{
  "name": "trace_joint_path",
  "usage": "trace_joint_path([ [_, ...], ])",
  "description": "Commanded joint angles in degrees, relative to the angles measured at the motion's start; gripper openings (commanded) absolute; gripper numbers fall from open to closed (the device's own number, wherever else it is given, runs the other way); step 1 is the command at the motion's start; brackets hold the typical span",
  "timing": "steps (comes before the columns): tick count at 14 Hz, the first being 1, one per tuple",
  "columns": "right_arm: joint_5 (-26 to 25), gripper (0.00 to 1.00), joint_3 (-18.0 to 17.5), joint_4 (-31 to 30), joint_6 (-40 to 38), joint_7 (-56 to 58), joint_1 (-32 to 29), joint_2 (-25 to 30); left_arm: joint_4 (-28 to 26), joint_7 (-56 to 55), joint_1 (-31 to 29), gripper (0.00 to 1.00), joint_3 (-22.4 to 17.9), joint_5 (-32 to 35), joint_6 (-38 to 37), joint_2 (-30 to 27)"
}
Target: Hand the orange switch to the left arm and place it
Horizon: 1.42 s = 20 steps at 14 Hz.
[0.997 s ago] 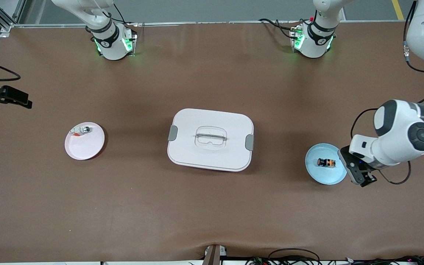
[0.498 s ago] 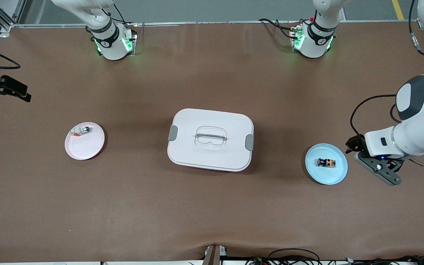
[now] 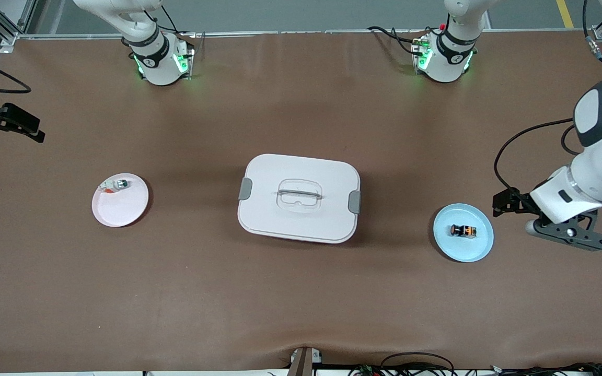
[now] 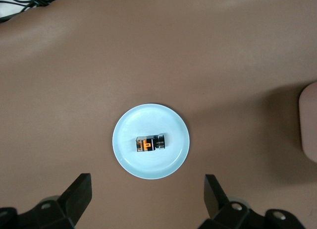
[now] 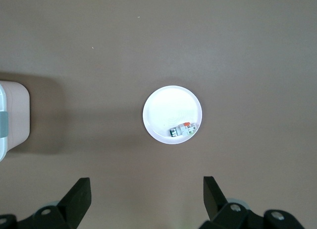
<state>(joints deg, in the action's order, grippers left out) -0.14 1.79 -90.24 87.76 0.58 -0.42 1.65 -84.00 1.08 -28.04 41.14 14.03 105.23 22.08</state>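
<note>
The orange switch [image 3: 463, 230] lies on its side on a light-blue plate [image 3: 476, 248] toward the left arm's end of the table. The white box [image 3: 299, 197] stands lidded at the table's middle. My left gripper [image 3: 507, 202] hangs above the table beside the plate, toward the table's end, open and empty. Its wrist view shows the switch [image 4: 150, 143] on the plate [image 4: 148, 117] past the wide-apart fingers of the left gripper [image 4: 147, 192]. My right gripper [image 3: 11, 129] is up at the right arm's end of the table, and in its wrist view the gripper [image 5: 146, 192] is open and empty.
A pink plate [image 3: 118, 209] toward the right arm's end holds a small silver-and-white part [image 3: 115, 185] with a red bit, which also shows in the right wrist view [image 5: 181, 130]. The box's edge shows in both wrist views [image 4: 309, 120] [image 5: 12, 115]. Cables lie along the table's near edge.
My left arm has risen higher above the table and its wrist has turned. My right gripper has shifted slightly. The switch, plates and box have not moved.
</note>
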Motion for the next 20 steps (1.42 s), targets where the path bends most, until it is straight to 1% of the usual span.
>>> trace_joint_path([
  [1,1.02,1.0,-0.56,-3.81,1.36,-0.58,-1.25,3.27,-0.2,-5.98,6.13,1.0,-5.59,-1.29,-4.31,-4.93],
  [3,1.02,1.0,-0.56,-3.63,0.31,-1.28,-1.52,3.36,-0.29,-9.51,11.58,1.0,-11.14,-1.38,-5.82,-7.31],
  [6,1.02,1.0,-0.74,-3.63,-0.31,-4.01,-1.34,3.62,-0.29,-8.21,19.93,1.0,-21.94,-1.55,-6.62,-10.38],
  [7,1.02,1.0,-0.83,-3.54,-0.14,-4.01,-1.26,3.62,-0.46,-7.07,21.87,1.0,-24.59,-1.73,-7.4,-11.87],
  [8,1.02,1.0,-0.83,-3.63,0.04,-4.01,-1.34,3.62,-0.46,-4.54,22.67,1.0,-26.61,-1.81,-8.98,-12.67],
  [9,1.02,1.0,-0.83,-3.63,0.3,-4.01,-1.26,3.71,-0.46,-3.38,23.55,1.0,-28.2,-3.64,-10.21,-13.9],
  [11,1.11,1.0,-0.83,-3.72,0.65,-4.01,-1.34,3.97,-1.33,-3.19,25.92,1.0,-33.37,-7.95,-13.02,-16.71],
  [12,1.19,1.0,-0.83,-3.81,0.92,-4.1,-1.43,3.97,-2.56,-3.11,27.24,1.0,-36.1,-9.1,-13.12,-18.55],
  [13,2.15,1.0,-0.65,-3.81,1.01,-4.1,-1.52,4.06,-4.49,-2.84,28.12,1.0,-37.34,-9.63,-13.21,-20.48],
  [14,3.03,1.0,-0.56,-3.81,1.01,-4.1,-1.61,4.06,-5.9,-3.1,28.13,1.0,-37.44,-9.9,-13.12,-22.07],
  [20,3.13,1.0,-0.56,-3.9,1.18,-4.01,-1.78,4.15,-13.28,-5.82,28.31,1.0,-38.24,-14.02,-13.12,-30.42],
])
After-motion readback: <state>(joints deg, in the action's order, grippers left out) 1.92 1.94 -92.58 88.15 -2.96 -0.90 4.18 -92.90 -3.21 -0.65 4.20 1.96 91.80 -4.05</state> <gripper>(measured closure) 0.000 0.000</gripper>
